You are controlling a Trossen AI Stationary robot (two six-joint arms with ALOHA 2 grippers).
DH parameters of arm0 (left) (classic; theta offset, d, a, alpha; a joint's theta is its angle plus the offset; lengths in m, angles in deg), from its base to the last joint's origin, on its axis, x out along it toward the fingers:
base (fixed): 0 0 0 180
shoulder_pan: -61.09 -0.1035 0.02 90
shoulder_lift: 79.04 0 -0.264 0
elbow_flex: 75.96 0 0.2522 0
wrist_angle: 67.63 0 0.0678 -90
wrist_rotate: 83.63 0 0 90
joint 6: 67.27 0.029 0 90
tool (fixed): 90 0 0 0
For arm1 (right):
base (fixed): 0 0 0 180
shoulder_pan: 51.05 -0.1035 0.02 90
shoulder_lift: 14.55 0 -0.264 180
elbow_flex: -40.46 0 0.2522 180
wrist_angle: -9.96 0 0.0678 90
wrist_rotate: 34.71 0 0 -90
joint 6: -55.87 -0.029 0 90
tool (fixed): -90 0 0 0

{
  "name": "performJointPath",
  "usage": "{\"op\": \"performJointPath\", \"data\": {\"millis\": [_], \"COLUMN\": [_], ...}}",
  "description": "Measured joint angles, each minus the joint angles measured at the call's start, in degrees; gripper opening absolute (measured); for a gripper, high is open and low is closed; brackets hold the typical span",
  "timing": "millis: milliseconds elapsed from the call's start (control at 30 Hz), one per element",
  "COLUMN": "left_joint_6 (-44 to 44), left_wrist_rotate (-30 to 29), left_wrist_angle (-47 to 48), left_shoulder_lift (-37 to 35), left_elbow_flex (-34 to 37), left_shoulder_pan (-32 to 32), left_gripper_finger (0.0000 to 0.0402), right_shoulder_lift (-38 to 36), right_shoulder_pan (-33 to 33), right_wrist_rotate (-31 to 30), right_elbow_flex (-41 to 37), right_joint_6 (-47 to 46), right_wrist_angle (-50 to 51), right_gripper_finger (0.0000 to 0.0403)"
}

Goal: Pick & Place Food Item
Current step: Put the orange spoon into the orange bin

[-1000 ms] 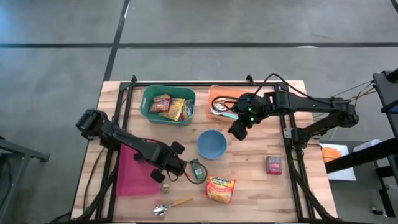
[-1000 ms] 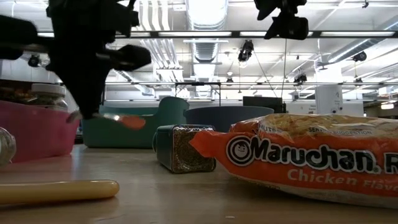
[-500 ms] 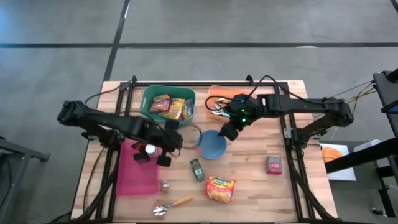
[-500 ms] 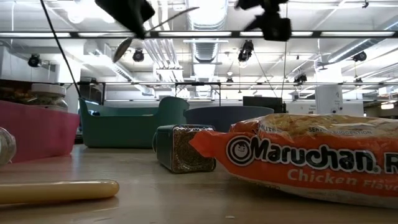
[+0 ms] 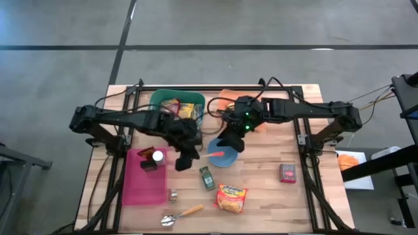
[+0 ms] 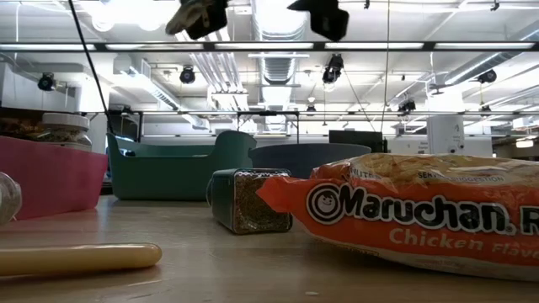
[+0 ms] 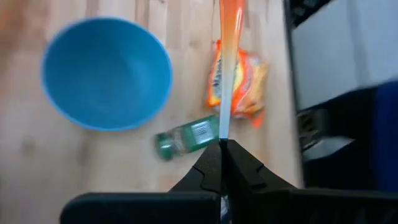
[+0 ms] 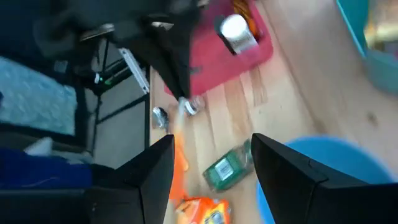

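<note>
My left gripper (image 5: pixel 194 156) hangs above the table just left of the blue bowl (image 5: pixel 225 158), shut on a spoon (image 5: pixel 219 155) whose orange handle (image 7: pixel 230 50) sticks out over the bowl. My right gripper (image 5: pixel 232 140) hovers open above the bowl's far rim with nothing between its fingers (image 8: pixel 155 177). An orange ramen pack (image 5: pixel 231 198) and a green spice bottle (image 5: pixel 207 177) lie flat on the wood near the bowl. In the low view both grippers (image 6: pixel 202 17) (image 6: pixel 324 15) show only at the top edge. My left gripper pinches the spoon by its thin metal neck (image 7: pixel 223 127) between its two shut fingers. The orange handle runs straight on beyond the fingertips, along the fingers. The spoon is lifted clear of the table and slants down toward the bowl. Its scoop end is hidden behind the fingers.
A green bin (image 5: pixel 176 108) with snack packets stands at the far side, an orange tray (image 5: pixel 228 99) beside it. A pink tray (image 5: pixel 145 179) holding a white-lidded jar (image 5: pixel 157 157) lies at the left. A yellow-handled spoon (image 5: pixel 179 214) lies near the front edge, a small red box (image 5: pixel 288 172) at the right.
My left gripper has risen from low over the table beside the green bottle, carrying the spoon up and toward the blue bowl, and has rolled so the handle now points over the bowl. My right gripper has moved from the orange tray toward the bowl and the left gripper.
</note>
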Motion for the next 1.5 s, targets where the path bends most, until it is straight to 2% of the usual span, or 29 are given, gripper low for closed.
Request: {"op": "performJointPath", "data": {"millis": [100, 233, 400, 500, 733, 867, 1000, 1233, 1333, 1500], "left_joint_6": [-6.2, -8.9, -13.5, -17.5, -21.9, -23.0, -23.3, -23.4, -23.4, -23.1], "left_wrist_rotate": [4.0, 4.6, 8.3, 11.5, 13.0, 13.3, 13.2, 13.3, 13.7, 14.0], "left_wrist_angle": [-0.1, 0.1, -4.4, -7.8, -9.5, -11.1, -12.6, -15.1, -15.3, -15.2], "left_shoulder_lift": [0.0, -1.6, -2.8, -2.9, -2.5, -2.3, -2.0, -1.5, -1.3, -1.2], "left_elbow_flex": [-0.4, -0.5, -0.5, -0.5, -0.5, -0.5, -0.5, -0.5, -0.5, -0.5], "left_shoulder_pan": [-2.0, -4.0, -6.8, -8.5, -11.3, -12.6, -14.1, -14.7, -14.7, -14.7], "left_gripper_finger": [0.0000, 0.0000, 0.0000, 0.0000, 0.0000, 0.0000, 0.0000, 0.0000, 0.0000, 0.0000], "right_shoulder_lift": [0.0, -0.9, -1.9, -1.9, -1.5, -0.4, 0.8, 2.7, 3.3, 3.4], "right_shoulder_pan": [-1.6, -3.4, -5.5, -7.4, -13.1, -13.5, -13.5, -13.5, -13.5, -13.5], "right_wrist_rotate": [-4.5, -12.9, -19.1, -23.0, -41.7, -43.3, -47.6, -51.1, -52.3, -52.3], "right_elbow_flex": [2.0, 5.1, 8.4, 9.7, 11.7, 12.4, 12.4, 12.4, 12.4, 12.4], "right_joint_6": [6.5, 13.9, 23.5, 32.4, 50.6, 56.4, 60.1, 65.3, 66.1, 66.2], "right_wrist_angle": [2.0, 6.8, 9.6, 10.7, 13.2, 16.3, 15.7, 14.5, 14.6, 14.7], "right_gripper_finger": [0.0209, 0.0209, 0.0209, 0.0209, 0.0209, 0.0209, 0.0209, 0.0204, 0.0184, 0.0116]}}
